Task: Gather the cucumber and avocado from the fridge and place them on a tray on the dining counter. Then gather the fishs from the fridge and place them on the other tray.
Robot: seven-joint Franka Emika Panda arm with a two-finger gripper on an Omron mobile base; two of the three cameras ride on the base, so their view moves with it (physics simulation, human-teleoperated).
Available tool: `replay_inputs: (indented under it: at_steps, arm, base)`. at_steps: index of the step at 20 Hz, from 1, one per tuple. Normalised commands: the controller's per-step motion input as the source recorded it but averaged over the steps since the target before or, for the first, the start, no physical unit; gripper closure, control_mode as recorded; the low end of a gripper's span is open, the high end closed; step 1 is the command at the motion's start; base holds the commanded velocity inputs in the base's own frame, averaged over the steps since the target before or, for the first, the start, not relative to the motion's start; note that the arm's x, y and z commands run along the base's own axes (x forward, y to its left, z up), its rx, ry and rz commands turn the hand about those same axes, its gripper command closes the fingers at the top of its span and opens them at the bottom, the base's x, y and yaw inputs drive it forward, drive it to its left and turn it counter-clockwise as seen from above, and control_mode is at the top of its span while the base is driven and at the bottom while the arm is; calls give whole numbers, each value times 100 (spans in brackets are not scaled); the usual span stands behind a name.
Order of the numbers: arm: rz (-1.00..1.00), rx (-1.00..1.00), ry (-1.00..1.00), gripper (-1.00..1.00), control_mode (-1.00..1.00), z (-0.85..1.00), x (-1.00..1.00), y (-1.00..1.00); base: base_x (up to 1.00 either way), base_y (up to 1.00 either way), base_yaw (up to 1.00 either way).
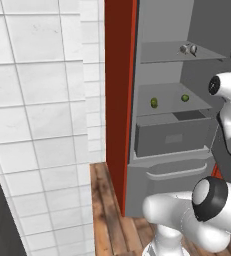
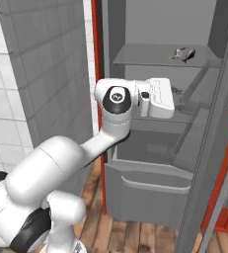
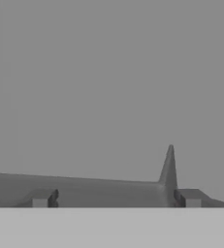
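Observation:
The fridge stands open. Two small green things lie on its middle shelf, one oval (image 1: 154,102) and one rounder (image 1: 185,98); I cannot tell which is the cucumber and which the avocado. Two grey fish (image 1: 188,48) (image 2: 183,53) lie on the upper shelf. My white hand (image 2: 160,98) is in front of the fridge, pointing at the inner side of the open door. In the hand view my gripper (image 3: 116,197) is open, its fingertips (image 3: 40,197) wide apart with nothing between them, facing the grey inner side of the door. The trays and the dining counter are out of view.
The fridge door stands open at the right; the fridge's red side is at the left, beside a white tiled wall (image 1: 42,125). Under the middle shelf a grey drawer (image 1: 172,137) is pulled out a little, with a lower bin (image 2: 145,192) beneath. The floor is wooden planks (image 1: 104,215).

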Motion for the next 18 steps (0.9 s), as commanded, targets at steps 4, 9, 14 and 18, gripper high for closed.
replay_inputs:
  at_steps: [4,9,14,18]
  arm:
    - [0,0,0,-100,-100,0,6,-36]
    - [1,0,2,-100,-100,0,14,-18]
    - [0,0,3,-100,-100,0,21,-8]
    - [2,0,0,-100,-100,-1,31,-22]
  base:
    - [0,0,0]
    - [0,0,0]
    - [0,0,0]
    - [0,0,0]
